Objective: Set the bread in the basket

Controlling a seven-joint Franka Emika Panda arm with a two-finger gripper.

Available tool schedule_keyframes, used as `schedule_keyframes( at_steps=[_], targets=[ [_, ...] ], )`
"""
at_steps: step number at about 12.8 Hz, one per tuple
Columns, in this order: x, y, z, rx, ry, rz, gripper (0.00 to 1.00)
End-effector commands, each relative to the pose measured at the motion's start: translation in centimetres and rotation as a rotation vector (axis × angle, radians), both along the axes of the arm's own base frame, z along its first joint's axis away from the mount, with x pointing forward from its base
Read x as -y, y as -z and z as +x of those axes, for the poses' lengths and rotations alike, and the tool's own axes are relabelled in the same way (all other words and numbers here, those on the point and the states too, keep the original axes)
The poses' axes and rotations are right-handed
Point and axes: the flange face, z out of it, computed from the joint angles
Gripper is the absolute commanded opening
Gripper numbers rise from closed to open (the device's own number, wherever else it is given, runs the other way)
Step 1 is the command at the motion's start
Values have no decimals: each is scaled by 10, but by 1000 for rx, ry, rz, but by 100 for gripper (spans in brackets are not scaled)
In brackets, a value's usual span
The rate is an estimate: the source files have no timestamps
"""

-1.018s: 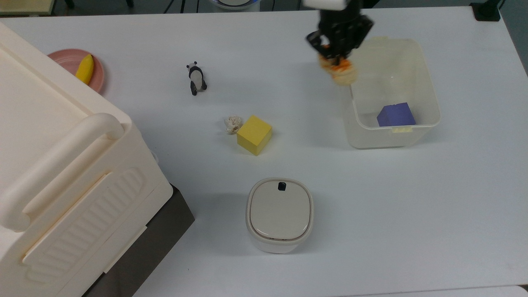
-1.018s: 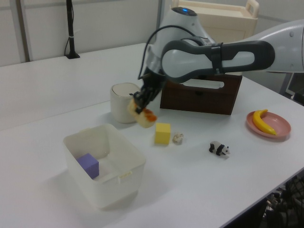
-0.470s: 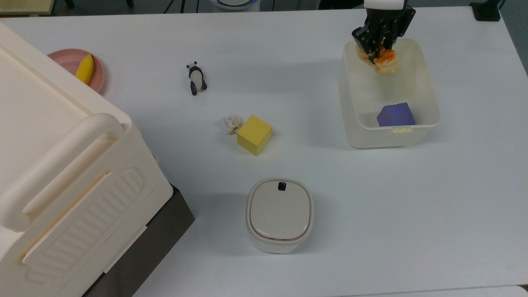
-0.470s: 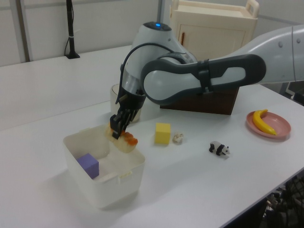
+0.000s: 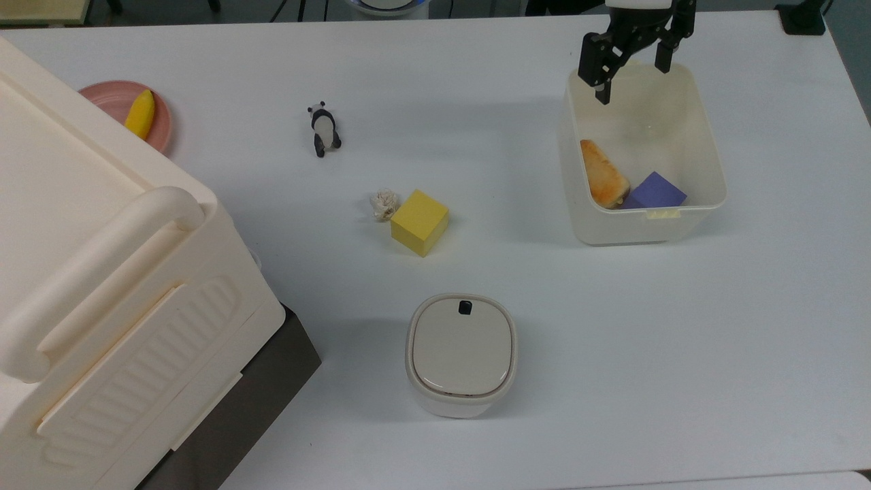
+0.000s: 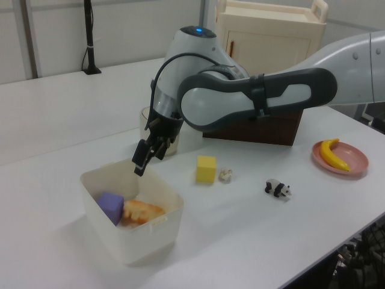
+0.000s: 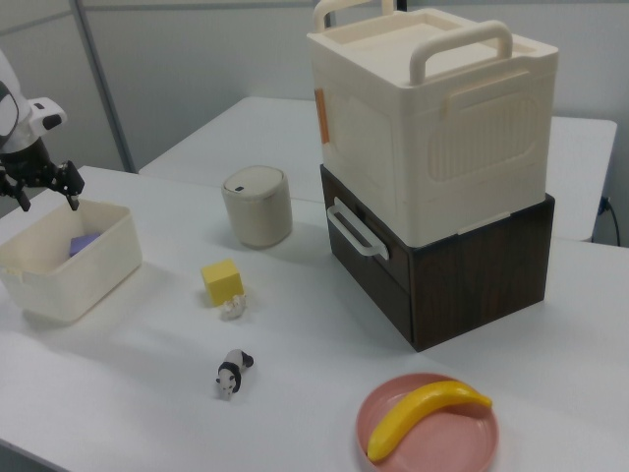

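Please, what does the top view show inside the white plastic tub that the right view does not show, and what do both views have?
Top view: the orange-brown bread loaf lying in the translucent white plastic tub, against the purple cube.

Right view: the dark wooden drawer box's front face and handle.

Both: the tub, a corner of the cube, and the open black two-finger gripper above the tub.

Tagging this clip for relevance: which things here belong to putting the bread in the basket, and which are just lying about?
Part of the job:
bread, lying inside the basket
basket
gripper, open above the basket

Just lying about:
purple cube, in the basket beside the bread
yellow cube
whitish ball
toy panda
banana on pink plate
lidded bin
cream crate
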Motion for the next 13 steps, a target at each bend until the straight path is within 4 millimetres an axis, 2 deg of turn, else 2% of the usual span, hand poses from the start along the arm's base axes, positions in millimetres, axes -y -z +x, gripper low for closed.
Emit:
schedule_keyframes(
  at_steps=[1, 2, 5, 8, 9, 10, 13],
  targets=[
    [42, -33, -8, -59, 57, -56, 100],
    [63, -38, -7, -92, 87, -94, 100],
    [162, -85, 16, -166, 243, -220, 100],
    [291, -144, 39, -116, 487, -178, 100],
    [316, -152, 40, -107, 539, -162, 100],
    [328, -152, 40, -110, 561, -151, 100],
    [344, -145, 45, -154, 598, -19, 100]
  ],
)
